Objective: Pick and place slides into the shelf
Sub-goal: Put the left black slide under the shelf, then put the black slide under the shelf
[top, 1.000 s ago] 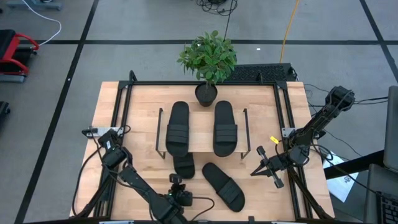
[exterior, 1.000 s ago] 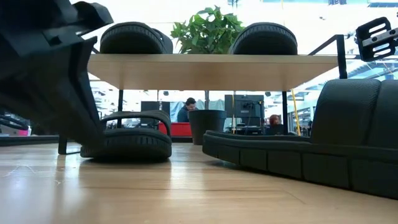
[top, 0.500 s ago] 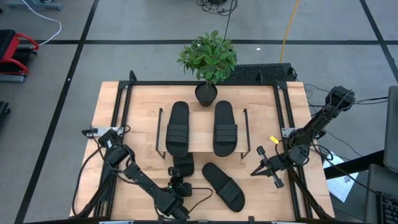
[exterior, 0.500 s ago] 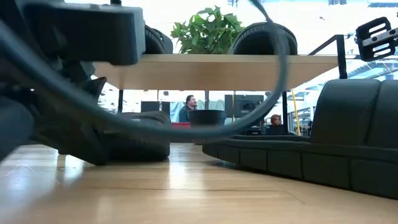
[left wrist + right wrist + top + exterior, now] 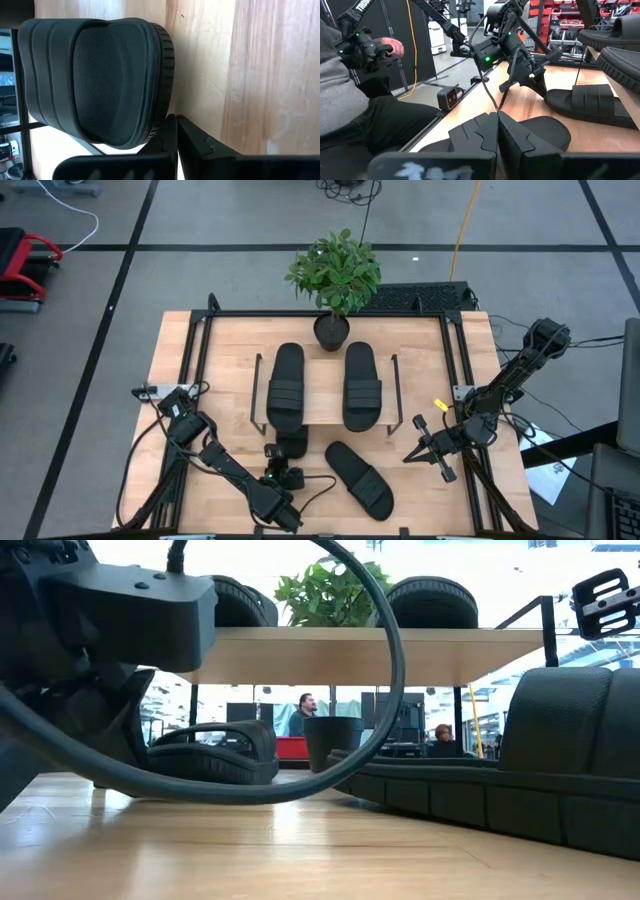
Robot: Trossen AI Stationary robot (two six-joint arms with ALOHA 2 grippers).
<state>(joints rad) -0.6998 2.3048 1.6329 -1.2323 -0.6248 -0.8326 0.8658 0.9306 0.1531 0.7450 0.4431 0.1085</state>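
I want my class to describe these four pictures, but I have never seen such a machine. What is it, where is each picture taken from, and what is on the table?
It is a robot with two dark arms at a wooden table. One picture looks straight down, one looks level across the tabletop, and one comes from each arm's wrist. On the table stand a potted plant and a low shelf. A first slide and a second slide lie on the shelf's top; a third slide lies partly under it; a fourth slide lies loose in front. The left gripper, shut and empty, sits beside the third slide. The right gripper, also shut and empty, waits near the table's right edge.
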